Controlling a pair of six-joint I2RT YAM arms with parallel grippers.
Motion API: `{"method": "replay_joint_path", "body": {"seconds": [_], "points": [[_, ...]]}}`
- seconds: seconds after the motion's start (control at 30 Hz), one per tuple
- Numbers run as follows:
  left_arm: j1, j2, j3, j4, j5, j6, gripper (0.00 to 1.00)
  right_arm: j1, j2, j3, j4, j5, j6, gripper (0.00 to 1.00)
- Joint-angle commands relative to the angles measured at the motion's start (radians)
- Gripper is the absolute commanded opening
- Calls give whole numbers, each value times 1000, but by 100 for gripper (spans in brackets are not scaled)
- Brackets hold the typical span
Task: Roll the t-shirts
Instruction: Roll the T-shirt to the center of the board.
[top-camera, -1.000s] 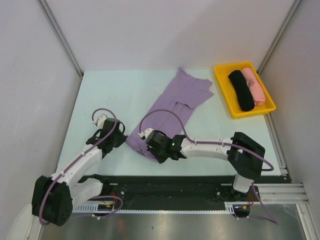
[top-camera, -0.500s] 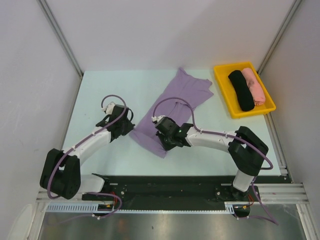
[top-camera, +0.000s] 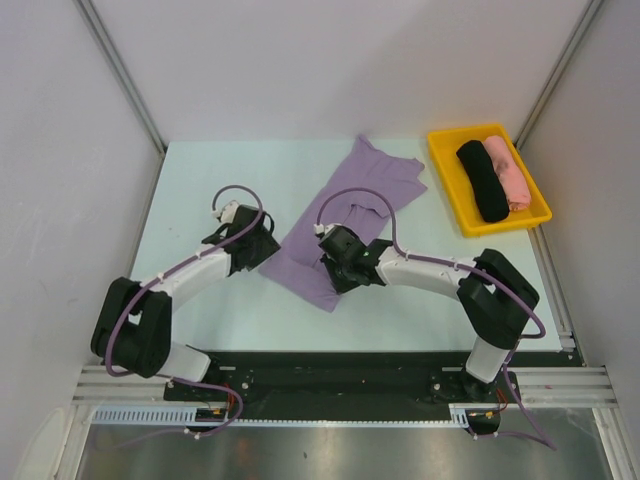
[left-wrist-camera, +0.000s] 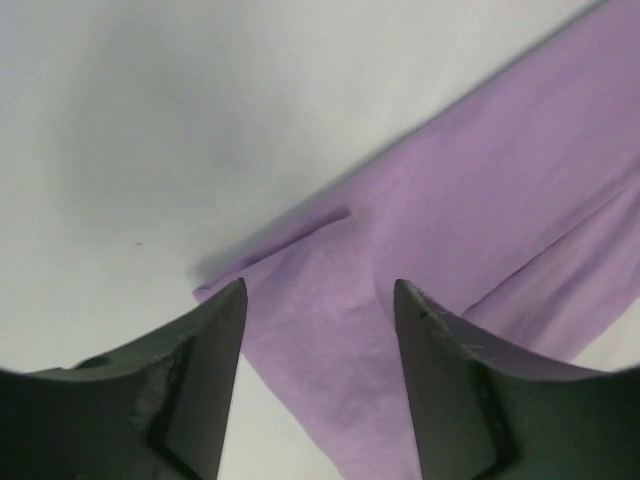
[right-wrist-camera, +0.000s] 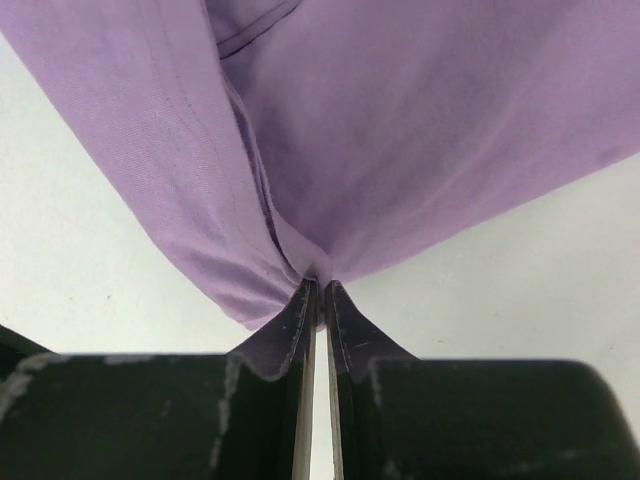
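One lavender t-shirt (top-camera: 370, 185) is lying mid-table, its near-left folded edge sitting just under the left gripper (left-wrist-camera: 320, 290). That gripper's jaws are standing apart, seemingly not touching the cloth. The right gripper (right-wrist-camera: 318, 287) is clamping a fold of the near end. The shirt's long axis is running diagonally, near-left to far-right, pointing toward the yellow tray (top-camera: 447, 180). A second ago both grippers were sitting nearer the bases, and the left one was closed.

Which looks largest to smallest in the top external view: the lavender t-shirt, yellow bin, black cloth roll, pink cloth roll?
1. lavender t-shirt
2. yellow bin
3. black cloth roll
4. pink cloth roll, only slightly smaller than the black one; that pair is a close call.
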Motion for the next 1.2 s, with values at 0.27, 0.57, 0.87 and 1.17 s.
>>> {"method": "replay_joint_path", "body": {"seconds": [0.27,0.57,0.87,1.17], "points": [[-132,-285,-133,67,-11,-2,50,-21,12,16,10,-1,14,11],[-235,-190,-230,256,48,-101,11,-49,37,17,1,3,28,14],[-235,-40,-219,317,22,-114,8,-52,-77,8,-31,87,39,53],[-231,-15,-233,339,18,-114,23,8,-106,5,21,101,37,48]]}}
